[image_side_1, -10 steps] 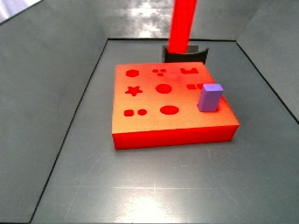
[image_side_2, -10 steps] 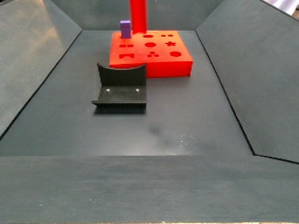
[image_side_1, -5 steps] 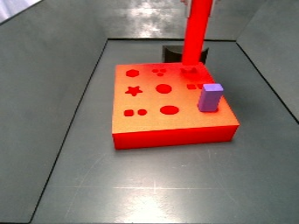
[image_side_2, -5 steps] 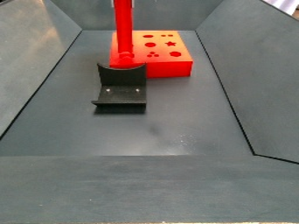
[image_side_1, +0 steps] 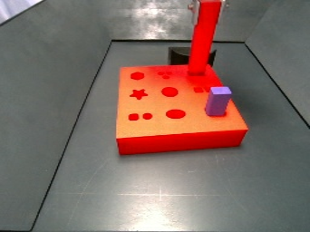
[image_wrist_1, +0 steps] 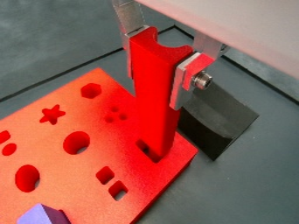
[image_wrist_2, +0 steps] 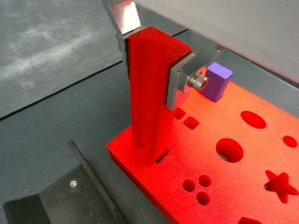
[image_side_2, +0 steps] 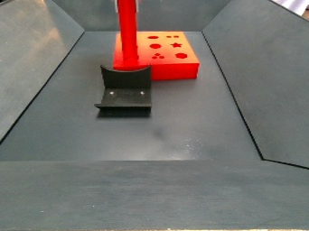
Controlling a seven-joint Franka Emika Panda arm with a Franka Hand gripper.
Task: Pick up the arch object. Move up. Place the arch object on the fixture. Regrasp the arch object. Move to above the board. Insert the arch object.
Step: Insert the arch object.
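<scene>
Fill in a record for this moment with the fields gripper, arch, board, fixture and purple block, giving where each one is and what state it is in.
gripper: shut on the arch, above the board's edge
arch: upright red bar, lower end at the board's top face near the edge; whether it has entered a cut-out cannot be told
board: orange-red slab on the floor, cut-outs in its top
fixture: dark, on the floor beside the board, nothing on it
purple block: upright on the board, apart from the arch

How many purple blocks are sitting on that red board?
1. The purple block stands near a corner of the board; the hand grips the upright arch object at another edge.
</scene>
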